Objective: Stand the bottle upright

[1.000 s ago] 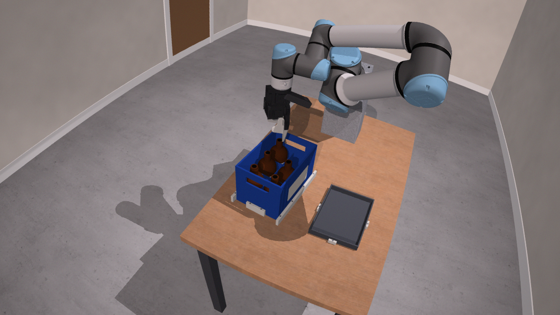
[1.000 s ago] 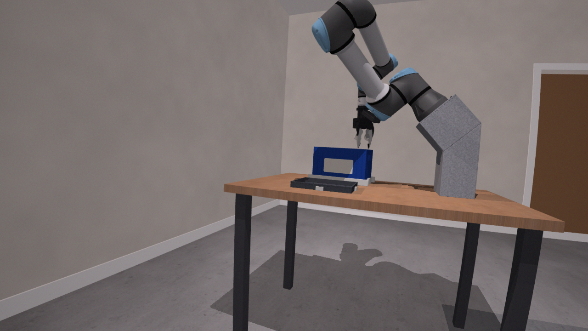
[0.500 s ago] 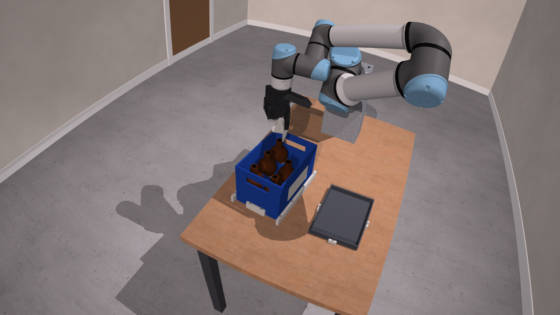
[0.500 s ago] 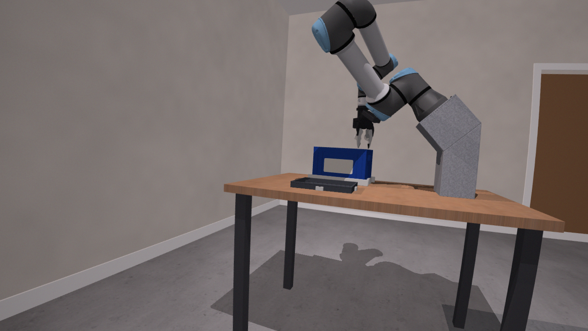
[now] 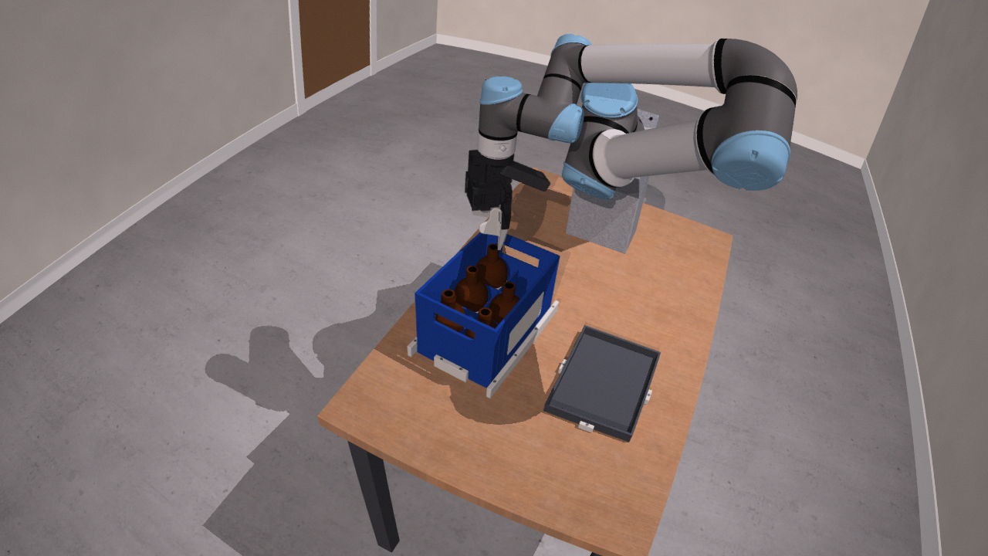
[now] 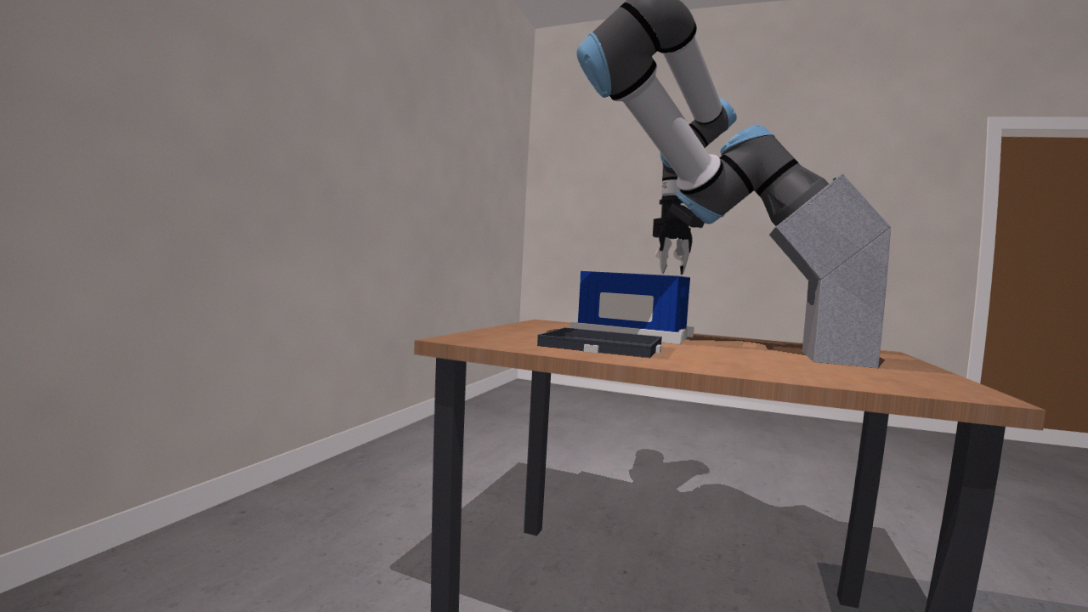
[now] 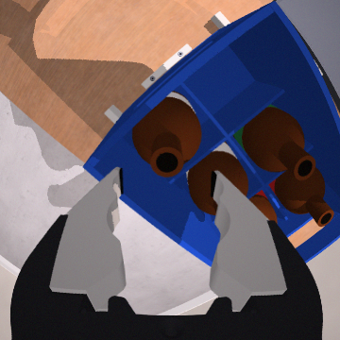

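One wooden surface [image 5: 600, 290] [image 6: 730, 372] [image 7: 94, 28] stands on grey floor [image 5: 794, 415] [image 6: 304, 524] amid plain walls; the tool [image 5: 495, 238] [image 6: 672, 271] [image 7: 167, 171] is partly open, gripping nothing.

Across the top and exterior views, no clear change shows on the desk [image 5: 448, 463] [image 6: 745, 365] [image 7: 94, 33] or above it, from one edge to the other, between the earlier pictures and now. Any shift of the end effector [image 5: 500, 243] [image 6: 672, 272] [image 7: 167, 180] is too small to tell. The wrist view gives no earlier picture to compare.
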Controlling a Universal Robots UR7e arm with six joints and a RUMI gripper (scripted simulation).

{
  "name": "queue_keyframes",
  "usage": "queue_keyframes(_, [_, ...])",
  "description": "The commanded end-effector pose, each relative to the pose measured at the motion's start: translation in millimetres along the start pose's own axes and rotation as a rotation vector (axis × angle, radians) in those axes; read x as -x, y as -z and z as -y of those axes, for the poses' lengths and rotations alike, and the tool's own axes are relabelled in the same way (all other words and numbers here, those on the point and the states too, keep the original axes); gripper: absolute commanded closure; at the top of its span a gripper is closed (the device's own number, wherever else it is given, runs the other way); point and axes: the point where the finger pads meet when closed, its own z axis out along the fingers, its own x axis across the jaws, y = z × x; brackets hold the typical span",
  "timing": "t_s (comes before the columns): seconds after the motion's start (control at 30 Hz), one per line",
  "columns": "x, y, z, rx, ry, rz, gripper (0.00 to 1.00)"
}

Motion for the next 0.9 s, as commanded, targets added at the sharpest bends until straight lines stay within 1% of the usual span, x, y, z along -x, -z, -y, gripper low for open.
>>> queue_keyframes(0.0, [0.0, 0.1, -0.2, 0.0, 0.0, 0.0, 0.62])
queue_keyframes(0.4, [0.0, -1.3, -0.2, 0.0, 0.0, 0.0, 0.62])
queue_keyframes(0.87, [0.0, -10.5, -0.2, 0.0, 0.0, 0.0, 0.62])
